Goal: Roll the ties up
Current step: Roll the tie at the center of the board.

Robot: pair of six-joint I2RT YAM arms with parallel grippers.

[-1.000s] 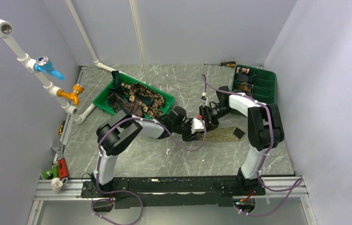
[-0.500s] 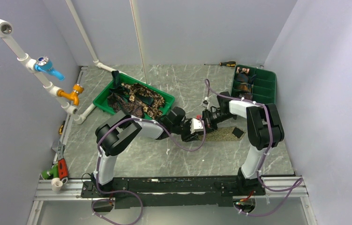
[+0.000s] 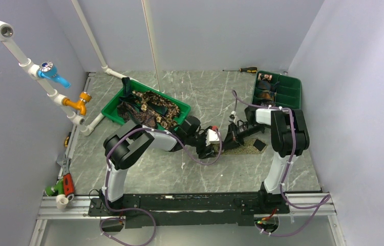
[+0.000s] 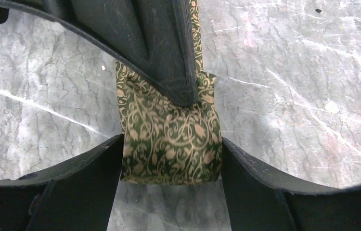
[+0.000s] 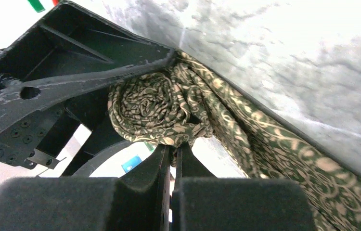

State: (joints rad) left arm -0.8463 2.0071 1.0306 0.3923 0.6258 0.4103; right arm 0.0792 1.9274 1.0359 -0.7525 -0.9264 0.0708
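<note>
1. Where the far left wall stands, white pipes [image 3: 16,51] slant down, carrying a blue valve [image 3: 51,74] and an orange valve [image 3: 77,102].
2. Green tray [image 3: 109,108] sits on the marbled surface [image 3: 154,169], back left of centre. Loose ties [image 3: 149,108] are heaped inside, tan-patterned and dark, with one dark end poking over the back rim.
3. Left gripper [image 4: 171,144] is low at mid-surface, jaws spread, one either side of the rolled end of the olive-tan tie [image 4: 169,163]. Each jaw stands just beside the fabric's edge, and the fabric lies uncreased between them.
4. That tie has one end wound into a small coil between the two grippers. The rest lies flat as a strip on the surface, running right to a dark patch at its end.
5. Right gripper [image 5: 171,149] meets the coil from the right. Its jaws are closed, tips nipping a fold at the coil's edge.
6. Divided green tray [image 3: 290,95] sits back right, with coiled ties [image 3: 267,95] in its left compartments. A screwdriver [image 3: 246,69] lies on the surface just behind and left of it.
</note>
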